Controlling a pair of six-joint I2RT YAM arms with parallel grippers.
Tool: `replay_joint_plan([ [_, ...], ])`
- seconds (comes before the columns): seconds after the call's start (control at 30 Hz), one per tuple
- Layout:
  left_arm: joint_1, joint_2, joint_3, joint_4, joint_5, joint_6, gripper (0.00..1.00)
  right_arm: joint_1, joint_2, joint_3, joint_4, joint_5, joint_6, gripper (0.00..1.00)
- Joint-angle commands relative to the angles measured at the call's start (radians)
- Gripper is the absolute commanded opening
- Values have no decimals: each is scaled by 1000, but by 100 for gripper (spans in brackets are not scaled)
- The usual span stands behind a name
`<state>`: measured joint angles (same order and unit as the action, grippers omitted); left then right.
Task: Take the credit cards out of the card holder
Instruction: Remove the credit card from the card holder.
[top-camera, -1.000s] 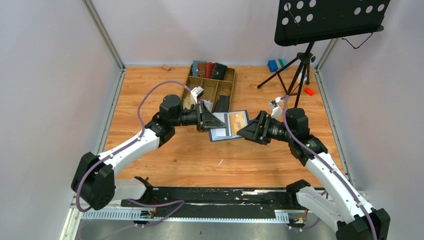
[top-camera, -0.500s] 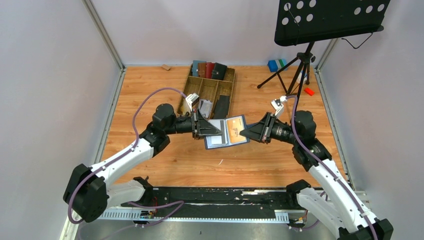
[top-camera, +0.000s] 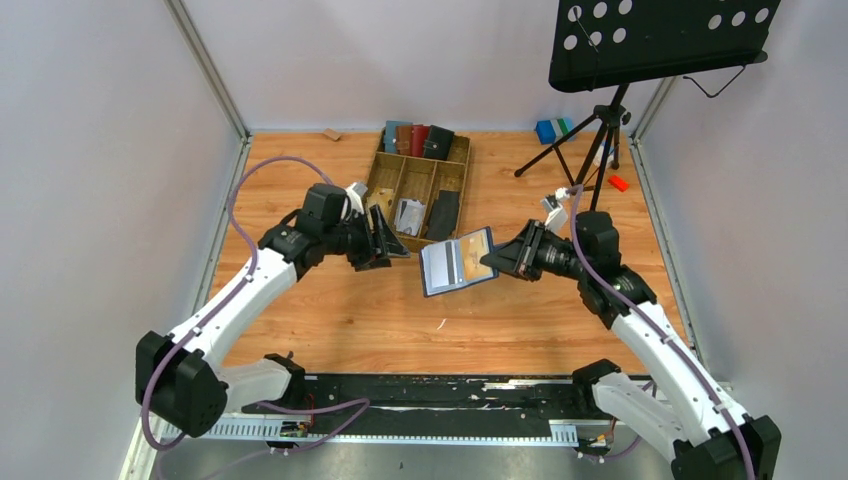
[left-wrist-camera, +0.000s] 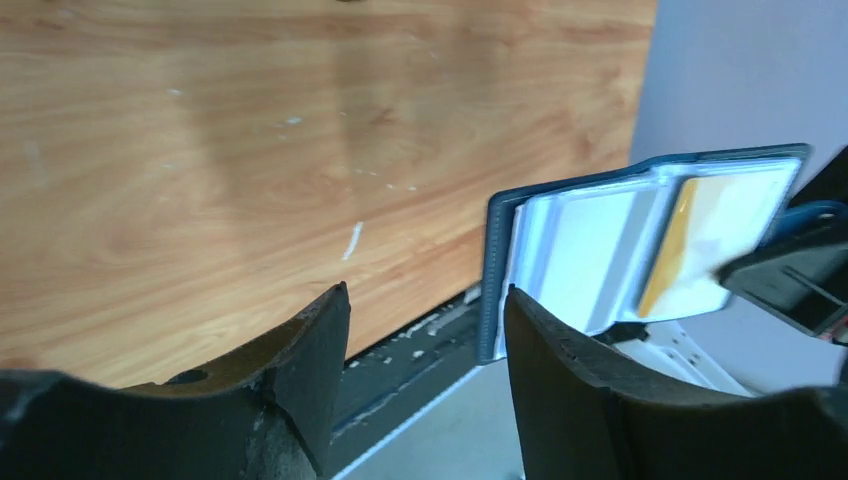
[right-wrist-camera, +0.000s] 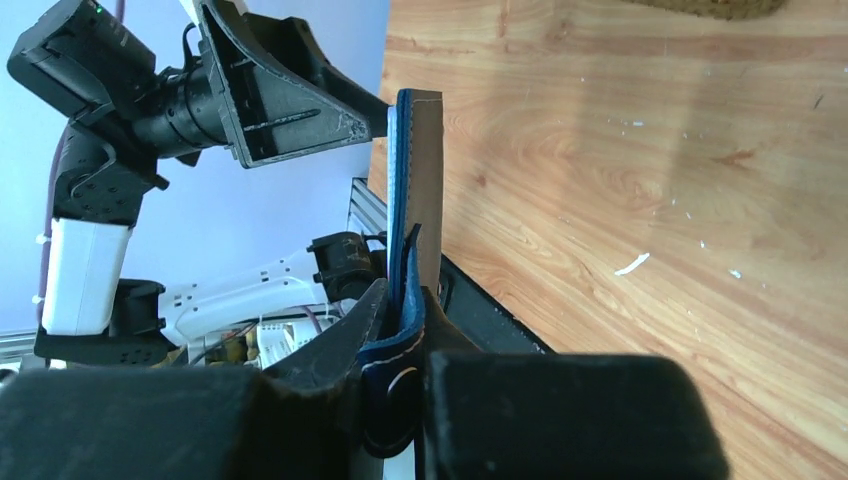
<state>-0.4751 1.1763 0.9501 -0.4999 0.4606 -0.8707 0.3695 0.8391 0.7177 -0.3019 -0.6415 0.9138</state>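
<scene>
left end effector (top-camera: 386, 236): jaws parted, nothing between them | card holder (top-camera: 455, 263): spread open, raised off the counter (top-camera: 340, 310), just right of the left end effector and not touching it; credit cards (left-wrist-camera: 585, 250) sit in its pockets | right end effector (right-wrist-camera: 405, 300): clamped on the holder's right edge, apparently by the tab

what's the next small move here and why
Probably ease the open left claw in toward the card holder to pinch the white card. The right claw holds the holder open in the air, the left claw is apart from it, and the white card and the tan-gold card sit in their pockets.
</scene>
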Motion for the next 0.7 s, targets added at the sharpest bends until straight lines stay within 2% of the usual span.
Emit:
replay_joint_plan([
  [0.0, 23, -14, 79, -160, -21, 157, 61, -3, 94, 132, 59, 1, -62, 0],
  [0.07, 21, -60, 9, 123, 112, 35, 54, -3, 147, 163, 55, -40, -69, 0],
  [0.13, 13, -91, -68, 372, 188, -119, 47, -2, 177, 172, 67, -76, -57, 0],
  [0.2, -6, -104, -111, 527, 219, -210, 43, -1, 180, 158, 97, -91, -33, 0],
  [0.37, -80, -107, -126, 589, 217, -261, 42, 2, 134, 91, 174, -99, 32, 0],
  [0.5, -152, -96, -203, 756, 178, -374, 42, 24, 96, 71, 187, -101, 66, 0],
  [0.67, -166, -81, -251, 848, 163, -425, 47, 32, 55, 38, 234, -95, 140, 0],
])
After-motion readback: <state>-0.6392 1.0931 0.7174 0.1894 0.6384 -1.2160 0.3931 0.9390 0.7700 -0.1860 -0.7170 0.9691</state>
